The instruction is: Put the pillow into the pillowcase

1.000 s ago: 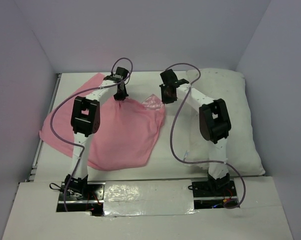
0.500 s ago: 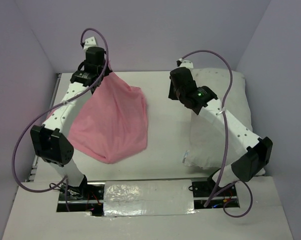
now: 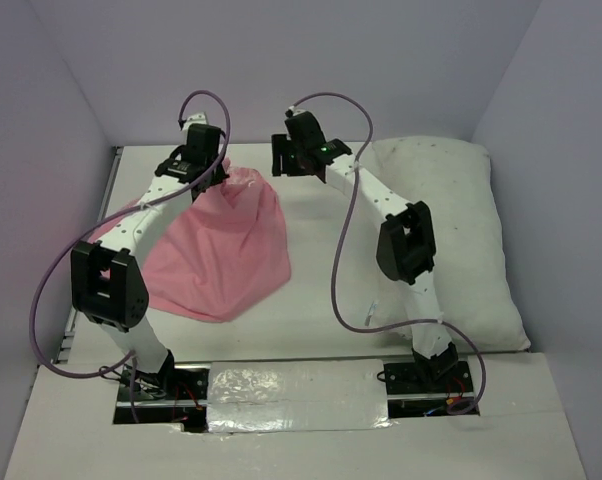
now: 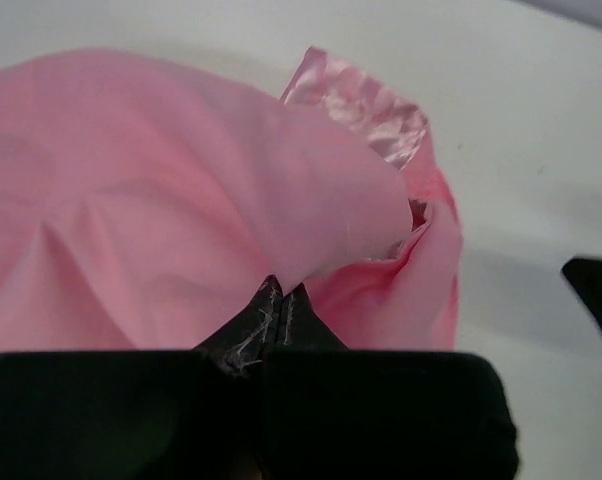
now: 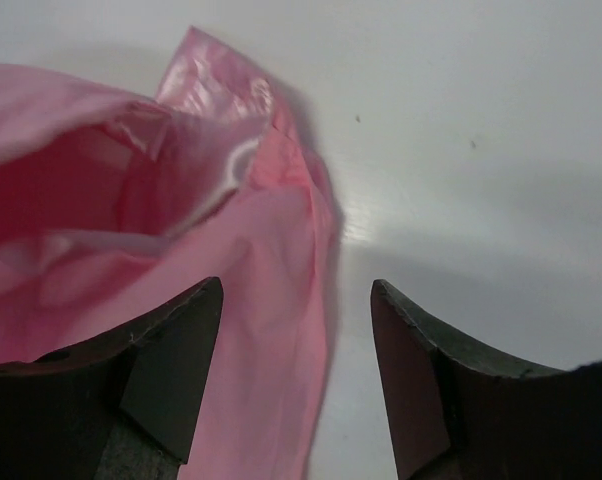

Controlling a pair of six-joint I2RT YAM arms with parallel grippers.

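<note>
The pink pillowcase [image 3: 221, 250] hangs bunched from my left gripper [image 3: 213, 176], its lower part spread over the table at the left. In the left wrist view the left gripper [image 4: 279, 292] is shut on a fold of the pillowcase [image 4: 171, 210], with a shiny satin corner [image 4: 366, 105] beyond. My right gripper [image 3: 279, 160] hovers just right of the gathered top. It stands open [image 5: 296, 292], with the pillowcase's edge [image 5: 271, 290] under the gap, nearer the right finger. The white pillow [image 3: 471, 230] lies along the table's right side, apart from both grippers.
Grey walls close in the white table [image 3: 321, 290] at the back and both sides. The arm bases [image 3: 156, 380] and a strip of shiny tape [image 3: 291, 385] sit at the near edge. The right arm's purple cable [image 3: 346, 270] loops over the table's middle.
The right arm has swung left from the pillow to the pillowcase's gathered top, and its jaws have opened. The left gripper has risen, still pinching the cloth.
</note>
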